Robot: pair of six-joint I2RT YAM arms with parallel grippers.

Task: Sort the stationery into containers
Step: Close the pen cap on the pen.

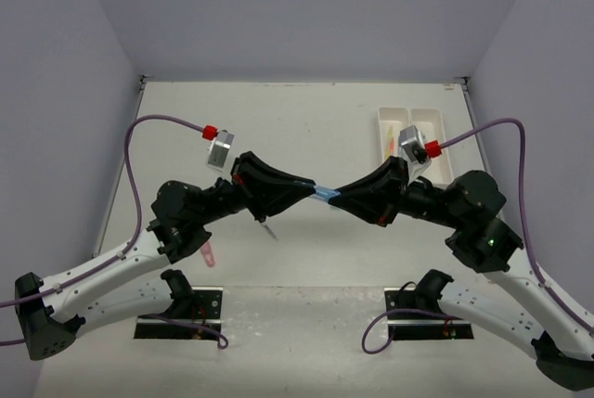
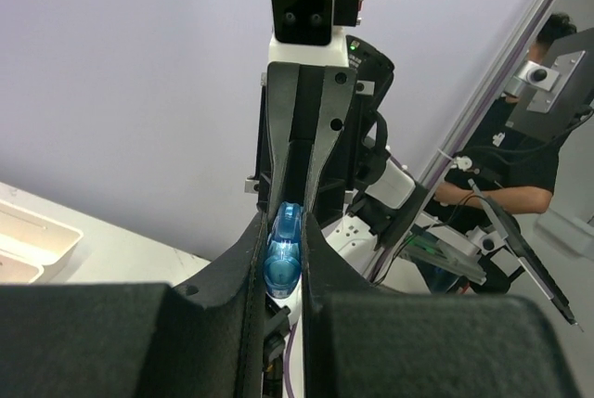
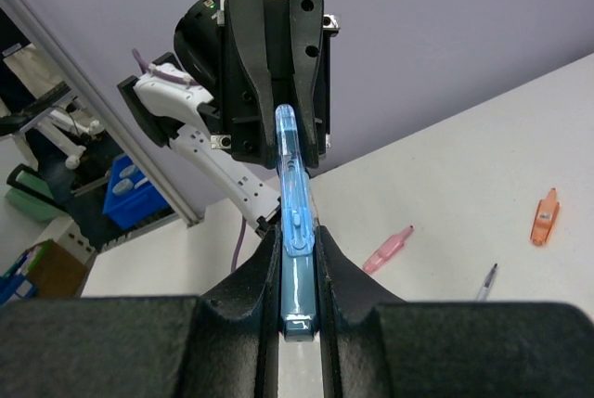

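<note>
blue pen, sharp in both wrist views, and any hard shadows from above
Right wrist: the blue pen is sharp, lightly glossy; left wrist: it glints yet is clear; top external: even light, only soft shadows on the table.

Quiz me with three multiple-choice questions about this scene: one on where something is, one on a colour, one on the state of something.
1. Where on the table are the white trays?
A) far right
B) near left
C) centre

2. What colour is the pen between the arms?
A) pink
B) blue
C) green

3. How is that pen held?
A) by the left gripper and right gripper, one at each end
B) lying loose
C) resting in a tray

Answers:
1 A, they lie side by side near the far right corner.
2 B, both wrist views show clear blue plastic.
3 A, each gripper's fingers close on one end.
</note>
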